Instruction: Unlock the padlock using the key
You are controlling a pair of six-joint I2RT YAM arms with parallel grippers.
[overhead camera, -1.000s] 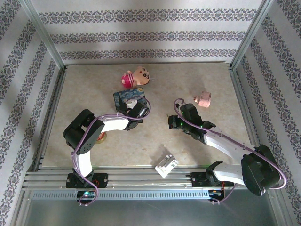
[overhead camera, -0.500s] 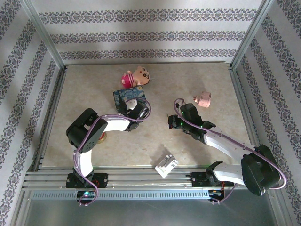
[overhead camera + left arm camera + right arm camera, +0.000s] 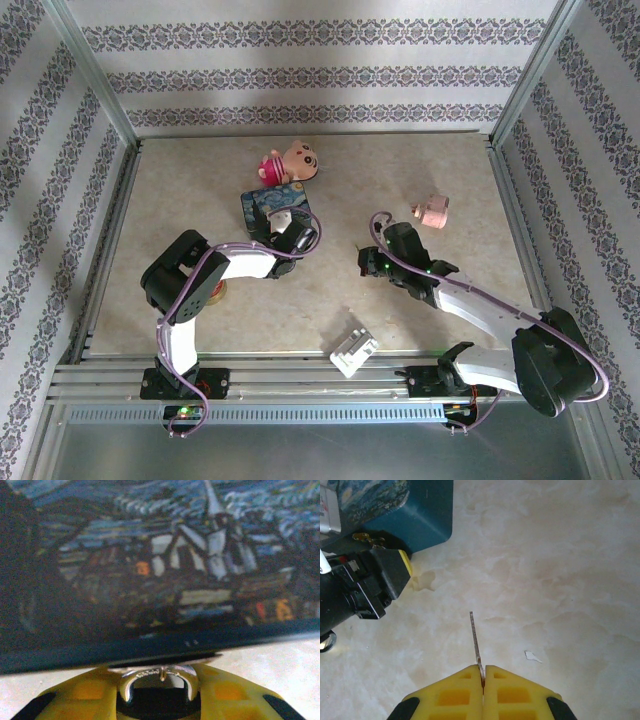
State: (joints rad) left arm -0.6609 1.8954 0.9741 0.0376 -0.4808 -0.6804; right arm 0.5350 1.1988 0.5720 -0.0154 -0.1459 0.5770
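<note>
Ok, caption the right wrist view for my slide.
Right tool pinching the key, its blade toward the left tool and blue tin.

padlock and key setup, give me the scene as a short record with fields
left claw: shut on the small dark padlock with a silvery shackle
right claw: shut on the thin silvery metal key, blade sticking out past the fingertips
key and padlock: apart, key not yet inserted
blue painted tin: right in front of the left claw
elsewhere on the beige table: pink toy piece, white plastic block, pink toy doll
</note>
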